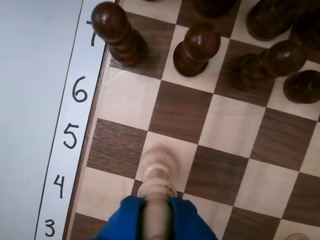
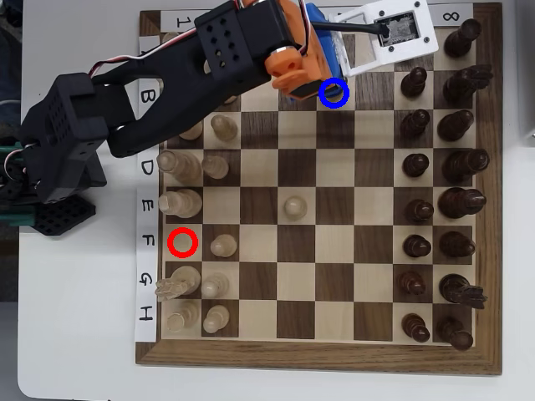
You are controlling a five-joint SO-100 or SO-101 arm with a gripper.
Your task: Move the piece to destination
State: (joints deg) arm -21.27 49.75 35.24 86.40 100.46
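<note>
In the wrist view my gripper [image 1: 156, 212], with blue fingers [image 1: 122, 220], is shut on the piece [image 1: 157, 165], a light tan slim wooden chess piece. The piece points down at a pale square near the board's left edge, beside the labels 4 and 5. I cannot tell whether it touches the board. In the overhead view the gripper [image 2: 308, 82] is at the board's top edge, right beside the destination, a blue ring [image 2: 333, 93]. The piece is hidden under the arm there. The ring does not show in the wrist view.
Dark brown pieces [image 1: 196, 47] stand two squares beyond the gripper in the wrist view. In the overhead view dark pieces [image 2: 415, 125] fill the right columns and pale pieces [image 2: 216, 167] the left. A lone pale pawn [image 2: 293, 205] stands mid-board. A red ring [image 2: 182, 241] marks a left square.
</note>
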